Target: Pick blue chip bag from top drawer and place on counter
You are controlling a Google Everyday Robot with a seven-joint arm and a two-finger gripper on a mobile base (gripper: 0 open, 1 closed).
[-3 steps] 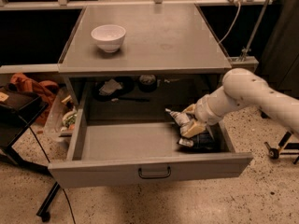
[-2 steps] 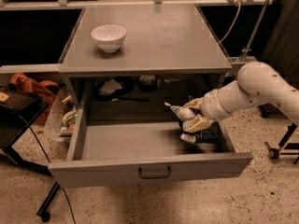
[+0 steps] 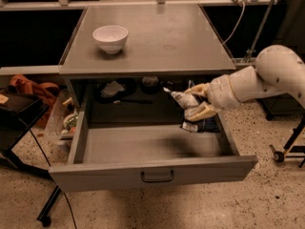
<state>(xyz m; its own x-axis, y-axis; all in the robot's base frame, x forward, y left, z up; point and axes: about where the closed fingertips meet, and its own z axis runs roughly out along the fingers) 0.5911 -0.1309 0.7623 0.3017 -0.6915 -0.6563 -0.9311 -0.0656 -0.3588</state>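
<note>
Over drawer (image 3: 152, 170), tool (image 3: 194, 102) around blue chip bag (image 3: 180, 98)

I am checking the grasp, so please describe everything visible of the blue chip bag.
The small glossy dark-blue chip bag with white panels is crumpled and tilted, its pale end pointing up-left. The tan fingers of the end effector pinch it above the right rear part of the open grey metal top drawer. Whether its lower end touches the drawer floor is unclear.
</note>
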